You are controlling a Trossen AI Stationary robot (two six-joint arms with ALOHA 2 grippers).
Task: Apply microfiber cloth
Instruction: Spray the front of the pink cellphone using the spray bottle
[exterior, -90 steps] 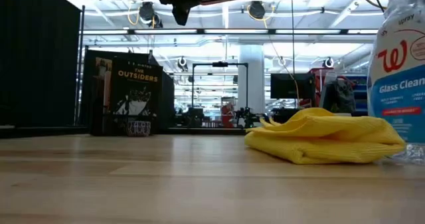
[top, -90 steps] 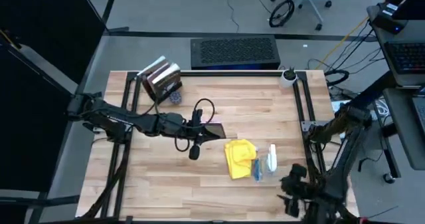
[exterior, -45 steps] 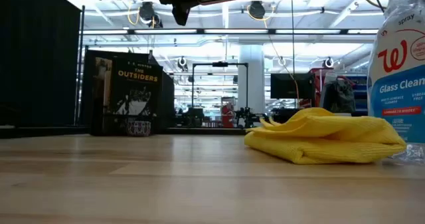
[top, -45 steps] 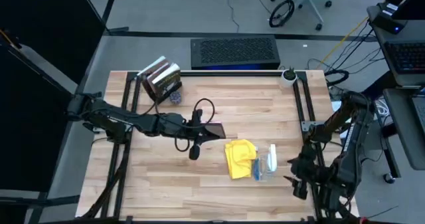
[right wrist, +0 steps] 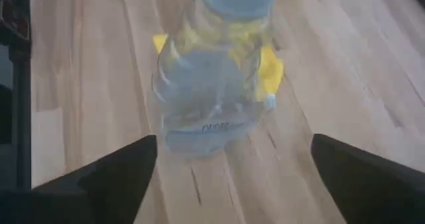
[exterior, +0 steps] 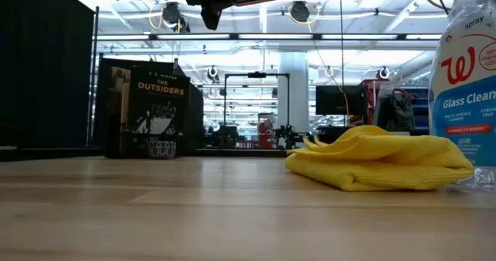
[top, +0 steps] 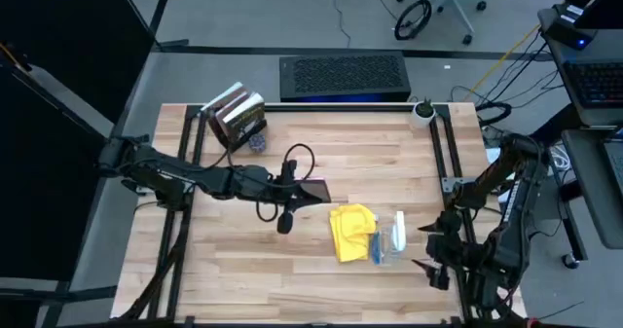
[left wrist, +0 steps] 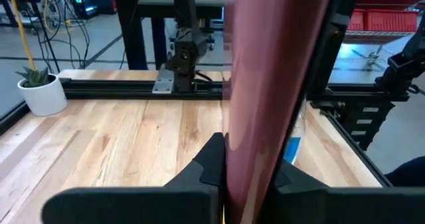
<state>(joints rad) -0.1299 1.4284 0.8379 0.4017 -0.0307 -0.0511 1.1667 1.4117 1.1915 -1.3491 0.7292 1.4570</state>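
I have the left pincer (top: 313, 194) in the middle of the counter (top: 292, 260), raised above the wood, and it is clenched on the smartphone (left wrist: 272, 84), which stands on edge between the two fingers in the left wrist view. The microfiber cloth (top: 351, 233) lies crumpled on the counter just beside this pincer, toward the right arm's side, and nothing holds it. The spray bottle (top: 396, 234) stands touching the right edge of the cloth; in the right wrist view the bottle is in front and the yellow fabric shows behind it. The right pincer (top: 429, 249) is near the right edge of the counter, close to the bottle, and its fingers (right wrist: 99, 177) are spread wide with nothing between them. In my judgement the step in hand is the approach to the cloth: the phone is already presented, and the cloth is not yet taken. For the next move I think the right pincer must go over or around the bottle, come down on a raised fold of the cloth and close there, without pushing the bottle. Then it can bring the cloth to the phone's face. The books (top: 238, 117) at the back corner are well apart.
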